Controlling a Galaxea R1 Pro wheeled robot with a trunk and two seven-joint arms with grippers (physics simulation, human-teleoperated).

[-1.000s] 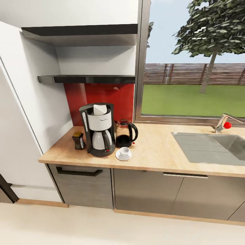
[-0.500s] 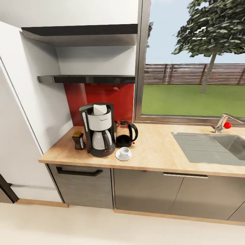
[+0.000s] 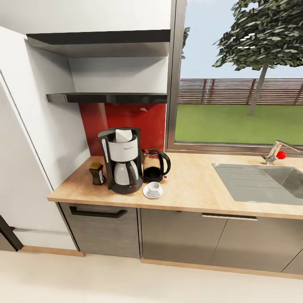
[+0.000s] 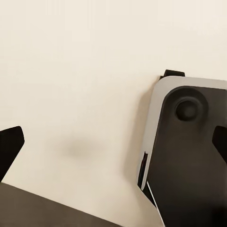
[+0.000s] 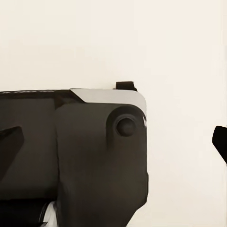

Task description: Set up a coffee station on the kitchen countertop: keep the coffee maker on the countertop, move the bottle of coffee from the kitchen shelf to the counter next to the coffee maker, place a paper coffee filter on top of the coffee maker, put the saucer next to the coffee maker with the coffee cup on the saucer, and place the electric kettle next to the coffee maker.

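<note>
Seemingly nothing has shifted: filter tops the maker, bottle, kettle, cup on saucer beside it; both pincers gape empty, so the worktop station looks complete.

A home kitchen, wooden countertop over grey cabinets, steel sink with tap, red backsplash, wall shelf, coffee maker and kettle, window onto a fenced lawn.

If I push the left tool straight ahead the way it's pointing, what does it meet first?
Probably the pale floor: the left tool points down at it, open, with the robot's dark base off to one side. Depth is unclear.
</note>
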